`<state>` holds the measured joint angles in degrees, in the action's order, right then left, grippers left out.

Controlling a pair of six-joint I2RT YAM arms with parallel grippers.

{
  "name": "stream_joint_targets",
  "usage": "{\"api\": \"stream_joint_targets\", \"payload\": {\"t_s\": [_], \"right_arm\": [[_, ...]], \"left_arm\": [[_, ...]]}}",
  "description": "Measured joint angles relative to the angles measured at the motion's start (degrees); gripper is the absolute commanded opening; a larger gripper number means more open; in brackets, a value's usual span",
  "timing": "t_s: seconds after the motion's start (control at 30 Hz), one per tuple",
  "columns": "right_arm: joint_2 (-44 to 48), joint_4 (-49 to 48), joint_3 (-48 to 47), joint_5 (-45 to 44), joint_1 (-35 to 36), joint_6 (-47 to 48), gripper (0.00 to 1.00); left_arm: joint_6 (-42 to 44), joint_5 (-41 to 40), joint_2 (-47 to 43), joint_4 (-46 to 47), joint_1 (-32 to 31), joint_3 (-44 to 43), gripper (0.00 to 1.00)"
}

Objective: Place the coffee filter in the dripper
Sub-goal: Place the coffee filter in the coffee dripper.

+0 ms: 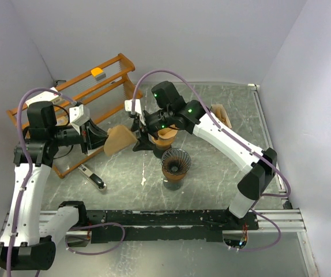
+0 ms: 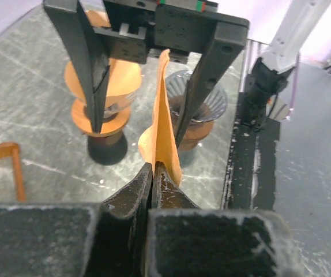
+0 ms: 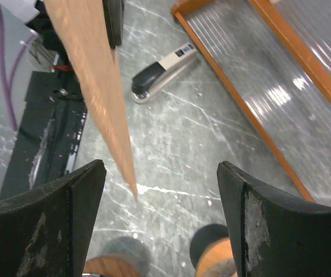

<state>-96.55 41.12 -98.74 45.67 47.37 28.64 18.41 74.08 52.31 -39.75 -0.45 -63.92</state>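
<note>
- left gripper point(image 2: 153, 171) is pinching one edge of the coffee filter point(image 2: 164, 109), jaws pressed flat together on the paper; the filter is standing out from the tips edge-on, folded flat
- right gripper point(image 3: 160, 168) is standing spread, one finger on either side of the filter; neither pad is visibly touching it, so the left pinch appears to be carrying it alone
- filter is hanging in the air between the two grippers, up and left of the dripper point(image 1: 175, 162); not in it yet
- dripper, a dark ribbed cone on an orange base, is sitting empty near the table's point(image 1: 223, 173) centre; a second orange cone stand point(image 2: 102, 86) is standing just beside it
- judgement: this is looking like a handover; the right arm should be backing out along the plane of the paper, so that no finger is dragging it
- the left arm is then needing a slow carry over the ribbed cone; an edge-held filter is likely to flop, and a flat fold is risking a skewed seat
- stapler-like tool point(image 1: 94, 178) and orange rack point(image 1: 96, 86) are lying off to the left
</note>
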Motion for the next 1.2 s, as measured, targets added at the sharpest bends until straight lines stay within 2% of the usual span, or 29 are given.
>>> {"api": "stream_joint_targets", "payload": {"t_s": [0.2, 0.37, 0.7, 1.2], "right_arm": [[1.60, 4.72, -3.15, -4.87, 0.09, 4.44, 0.82], [2.69, 7.28, -6.88, -6.54, 2.01, 8.17, 0.82], [2.58, 9.84, -11.08, -11.10, 9.05, 12.87, 0.81], [-3.91, 10.91, -20.17, -18.47, 15.58, 15.91, 0.79]], "left_arm": [[9.18, -8.68, 2.95, -13.97, -0.02, -9.05, 0.07], [12.59, -13.66, 4.66, -21.03, -0.02, -11.41, 0.07], [11.06, -14.95, 5.88, -22.23, -0.02, -11.54, 0.07], [8.46, -14.80, 8.04, -21.09, -0.35, -9.14, 0.07]]}}
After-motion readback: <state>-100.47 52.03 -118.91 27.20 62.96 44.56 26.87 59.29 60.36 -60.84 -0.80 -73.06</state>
